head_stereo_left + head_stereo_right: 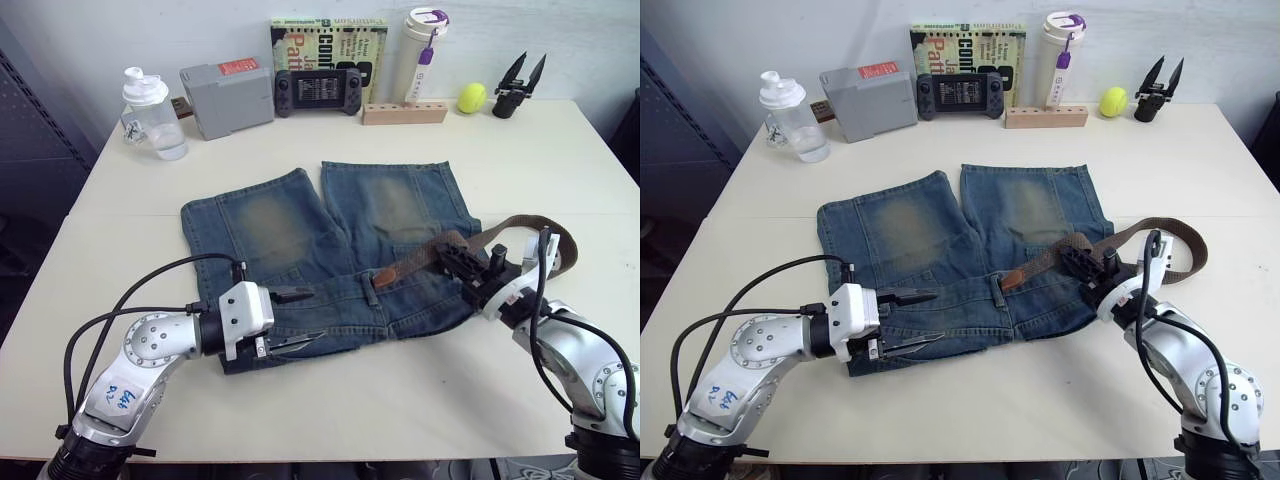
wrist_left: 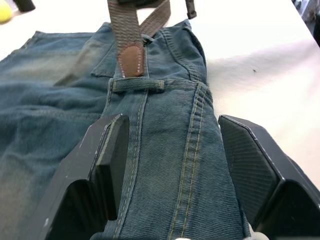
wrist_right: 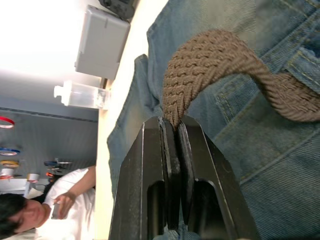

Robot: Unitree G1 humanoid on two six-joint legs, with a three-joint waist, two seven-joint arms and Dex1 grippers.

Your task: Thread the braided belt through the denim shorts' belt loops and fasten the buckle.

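The denim shorts (image 1: 330, 240) lie flat at the table's middle, waistband toward me. The braided belt (image 1: 500, 235) curves in from the right across the waistband. Its brown leather tip (image 1: 385, 277) rests just short of a belt loop (image 1: 372, 293); the same belt loop (image 2: 137, 84) lies ahead of my left fingers. My right gripper (image 1: 447, 257) is shut on the braided belt (image 3: 210, 70), a little behind the tip. My left gripper (image 1: 315, 315) is open, its fingers (image 2: 107, 155) straddling the waistband left of that loop. The buckle is hidden.
Along the table's back edge stand a clear bottle (image 1: 150, 115), a grey box (image 1: 228, 95), a game controller (image 1: 318, 90), a white tumbler (image 1: 420, 50), a wooden block (image 1: 405, 112), a yellow ball (image 1: 471, 97) and a spare black gripper (image 1: 520, 85). A person (image 3: 30, 210) sits beside the table.
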